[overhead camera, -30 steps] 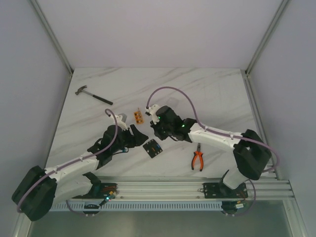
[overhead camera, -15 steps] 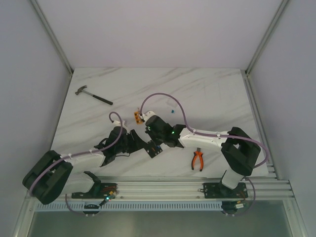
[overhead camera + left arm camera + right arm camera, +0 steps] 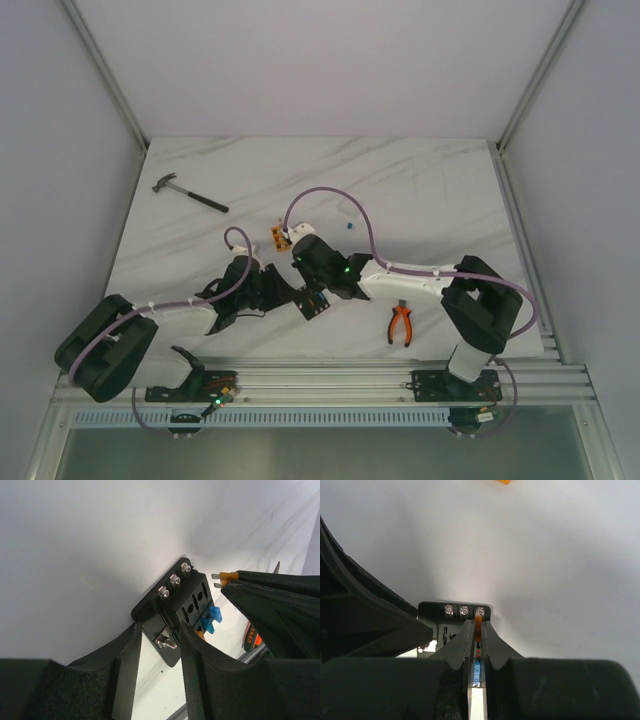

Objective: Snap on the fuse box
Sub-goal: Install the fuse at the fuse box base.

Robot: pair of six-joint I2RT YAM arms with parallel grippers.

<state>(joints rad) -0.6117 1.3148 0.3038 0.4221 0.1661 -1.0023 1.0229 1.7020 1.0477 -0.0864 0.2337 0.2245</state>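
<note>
The fuse box (image 3: pixel 313 303) is a small black square box lying flat near the table's front middle, with blue fuses (image 3: pixel 212 617) in its slots. My left gripper (image 3: pixel 288 292) has closed round its near end. One finger (image 3: pixel 127 660) touches the box's corner (image 3: pixel 145 611) and the other lies against its raised part. My right gripper (image 3: pixel 318 284) hovers just over the box, shut on a small orange fuse (image 3: pixel 478 622) with its prongs (image 3: pixel 216 580) showing. The box's terminal screws (image 3: pixel 464 611) sit just beyond the fuse.
An orange rectangular block (image 3: pixel 280 237) lies just behind the grippers. Orange-handled pliers (image 3: pixel 401 323) rest to the right of the box, and a hammer (image 3: pixel 188 193) lies at the far left. A tiny blue piece (image 3: pixel 347 218) sits behind the right arm.
My left gripper moved right onto the fuse box and its jaws narrowed round it. The right gripper came down and forward with the orange fuse to just above the box.
</note>
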